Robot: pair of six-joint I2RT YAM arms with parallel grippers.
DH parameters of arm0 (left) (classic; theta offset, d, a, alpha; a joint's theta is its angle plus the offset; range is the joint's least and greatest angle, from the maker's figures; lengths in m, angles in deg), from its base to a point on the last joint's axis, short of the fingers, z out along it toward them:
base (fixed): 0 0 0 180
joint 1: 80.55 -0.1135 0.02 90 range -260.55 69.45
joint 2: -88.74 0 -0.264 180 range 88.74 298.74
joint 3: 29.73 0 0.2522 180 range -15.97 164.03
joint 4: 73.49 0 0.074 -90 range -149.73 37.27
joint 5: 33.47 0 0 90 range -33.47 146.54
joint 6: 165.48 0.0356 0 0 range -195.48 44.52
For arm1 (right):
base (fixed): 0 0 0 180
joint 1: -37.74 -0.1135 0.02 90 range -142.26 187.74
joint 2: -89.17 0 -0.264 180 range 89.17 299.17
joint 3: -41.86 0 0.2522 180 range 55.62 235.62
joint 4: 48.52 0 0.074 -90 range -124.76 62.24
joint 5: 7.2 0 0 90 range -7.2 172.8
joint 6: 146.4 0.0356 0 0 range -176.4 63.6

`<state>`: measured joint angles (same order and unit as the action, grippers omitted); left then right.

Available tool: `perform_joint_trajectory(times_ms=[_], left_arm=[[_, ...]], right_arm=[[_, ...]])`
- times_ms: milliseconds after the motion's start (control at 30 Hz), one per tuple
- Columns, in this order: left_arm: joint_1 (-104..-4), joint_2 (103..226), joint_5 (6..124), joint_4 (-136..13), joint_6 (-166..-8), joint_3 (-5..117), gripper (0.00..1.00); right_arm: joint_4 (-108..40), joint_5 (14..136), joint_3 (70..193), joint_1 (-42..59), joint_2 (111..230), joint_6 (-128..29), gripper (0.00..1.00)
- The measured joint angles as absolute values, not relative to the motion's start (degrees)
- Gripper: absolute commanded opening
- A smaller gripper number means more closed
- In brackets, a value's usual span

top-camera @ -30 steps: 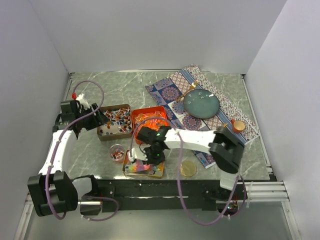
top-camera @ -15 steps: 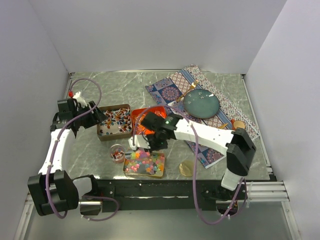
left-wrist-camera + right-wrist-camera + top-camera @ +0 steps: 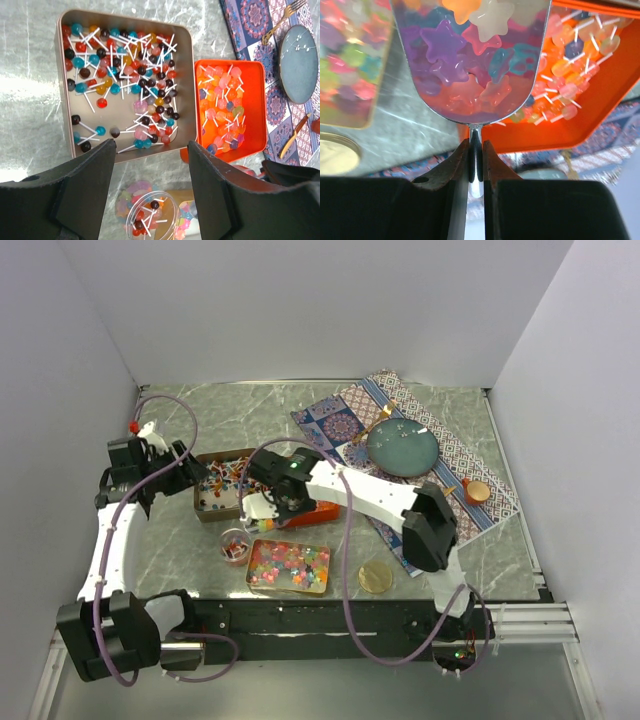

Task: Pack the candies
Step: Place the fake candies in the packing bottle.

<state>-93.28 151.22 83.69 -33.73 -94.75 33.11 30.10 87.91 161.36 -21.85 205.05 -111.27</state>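
Right wrist view: right tool pinches a scoop of star candies; left tool gapes wide.

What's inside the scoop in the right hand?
Star-shaped jellies fill the scoop: purple, pink, orange, white, teal. The right hand pinches its handle. The top layer hides any beneath.

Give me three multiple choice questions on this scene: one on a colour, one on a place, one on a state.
1. The plate is: A red; B teal; C yellow.
2. The clear cup stands: A on the plate; B on the table left of the near tin; C on a shelf.
3. The right claw is: A open; B shut on nothing; C shut on a scoop of star sweets.
Answers: B, blue-green glaze; B, top view shows it there; C, handle pinched, bowl full.
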Motion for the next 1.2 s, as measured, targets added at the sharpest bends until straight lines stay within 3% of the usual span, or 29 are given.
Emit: perform_joint_trajectory(times_ms=[333, 1200], left_arm=[[-93.28, 149.88, 83.63, -33.93, -94.75, 33.79, 0.66], [-90.77, 148.49, 81.99, -34.04, -94.64, 33.79, 0.67]], right_arm=[[35.66, 96.65, 173.75, -24.61, 212.17, -113.26, 0.0], [34.13, 116.17, 176.13, -33.77, 216.52, -119.84, 0.0]])
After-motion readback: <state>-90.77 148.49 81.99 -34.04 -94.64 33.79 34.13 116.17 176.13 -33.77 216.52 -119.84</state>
